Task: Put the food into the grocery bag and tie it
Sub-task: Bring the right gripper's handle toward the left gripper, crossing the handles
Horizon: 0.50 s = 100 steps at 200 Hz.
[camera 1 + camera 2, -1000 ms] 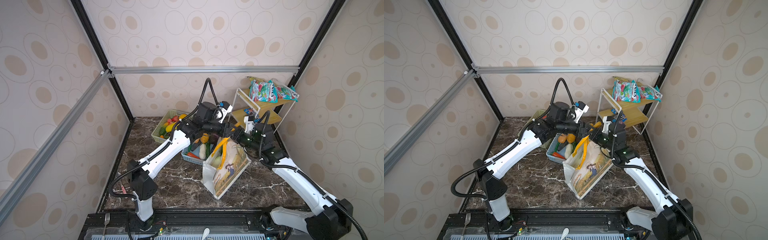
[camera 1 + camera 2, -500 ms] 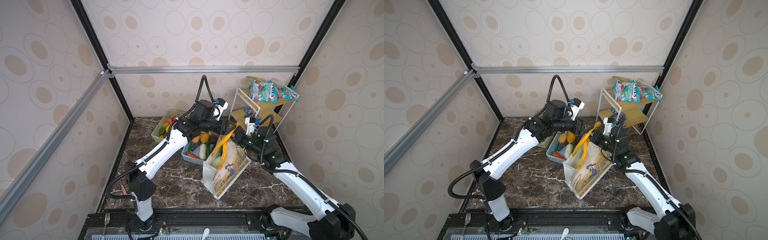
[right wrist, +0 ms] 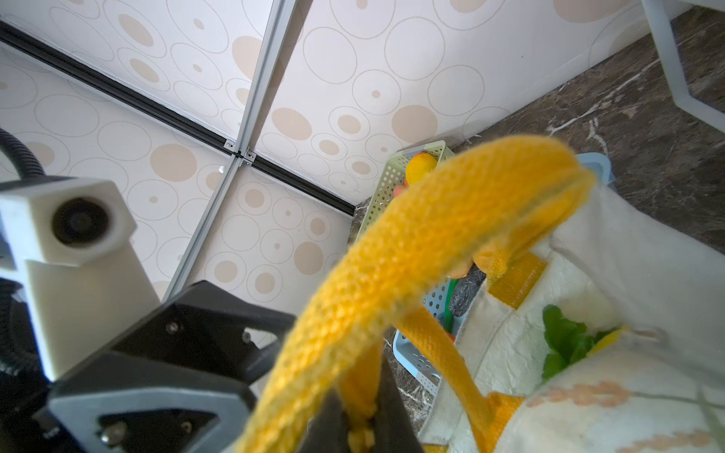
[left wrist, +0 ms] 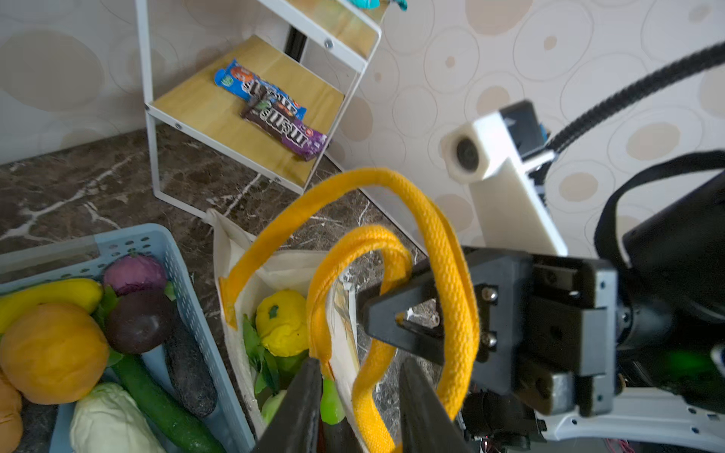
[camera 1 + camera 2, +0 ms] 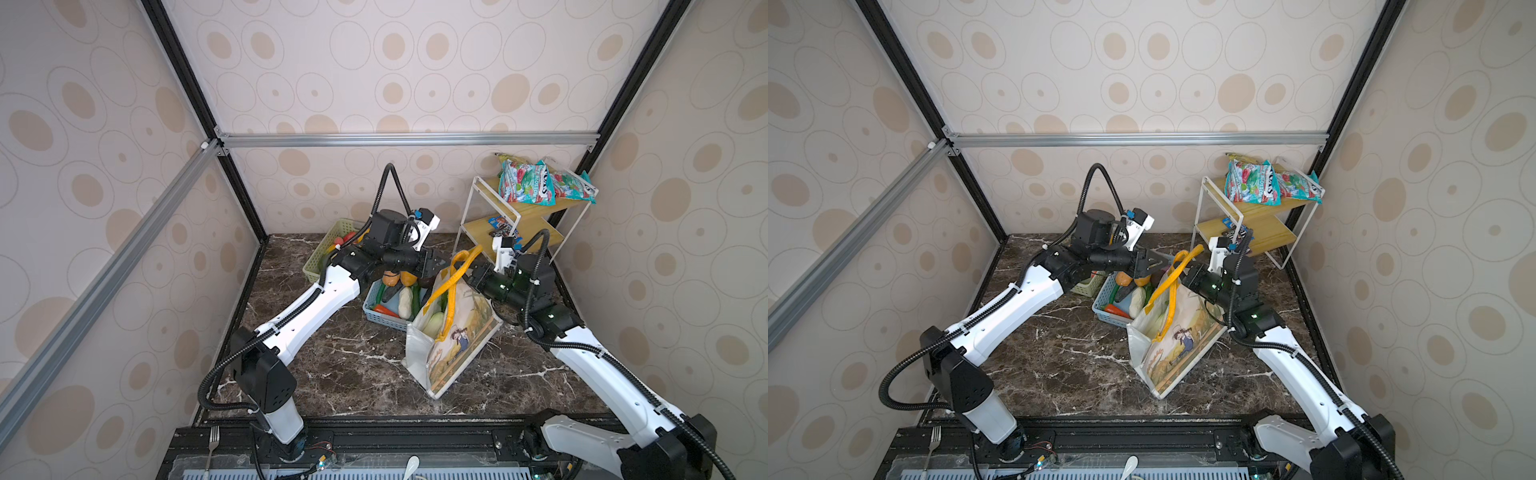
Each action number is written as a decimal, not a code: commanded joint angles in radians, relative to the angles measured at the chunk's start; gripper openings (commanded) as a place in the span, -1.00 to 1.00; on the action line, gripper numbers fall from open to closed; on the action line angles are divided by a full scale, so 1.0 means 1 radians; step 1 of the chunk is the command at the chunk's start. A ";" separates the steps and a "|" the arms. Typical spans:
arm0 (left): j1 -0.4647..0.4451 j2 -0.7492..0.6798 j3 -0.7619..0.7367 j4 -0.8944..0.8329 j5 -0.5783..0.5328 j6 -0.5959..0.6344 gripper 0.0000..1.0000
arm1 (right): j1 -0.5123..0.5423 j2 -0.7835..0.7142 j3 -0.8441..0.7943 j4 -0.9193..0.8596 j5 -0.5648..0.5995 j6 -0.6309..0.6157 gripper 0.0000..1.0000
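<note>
— Place of the grocery bag (image 5: 457, 353)?
— Stood leaning on the dark marble bench (image 5: 353, 374), just beside the light blue basket (image 5: 384, 319), with the mouth open.
— And the food?
— Partly inside the bag: a pale green cabbage (image 5: 434, 323) and a yellow knobbly fruit (image 4: 280, 323). Left in the blue basket: an orange round piece (image 4: 51, 353), a dark purple one (image 4: 137, 319), a green cucumber (image 4: 164, 408).
— State of the right pincer (image 3: 361, 419)?
— Closed tight on a yellow-orange handle (image 3: 431, 243), held up above the bag.
— And the left pincer (image 4: 361, 364)?
— Hovered over the mouth of the bag, jaws somewhat apart, with one strap (image 4: 374, 388) of a handle between them. Pressed on it, or only stood around it? Could not be told.
— Anything else near?
— Seen behind the bag: a white wire rack (image 5: 540, 208) with teal-and-red snack packets (image 5: 525, 189) on the top shelf.
</note>
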 commanded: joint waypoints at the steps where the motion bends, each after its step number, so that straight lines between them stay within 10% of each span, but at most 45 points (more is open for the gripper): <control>1: -0.001 0.018 0.007 0.043 0.077 0.075 -0.38 | 0.006 -0.022 0.034 -0.023 0.002 -0.008 -0.77; 100: -0.023 0.064 -0.005 0.066 0.213 0.133 -0.40 | 0.006 -0.022 0.052 -0.028 0.002 0.005 -0.77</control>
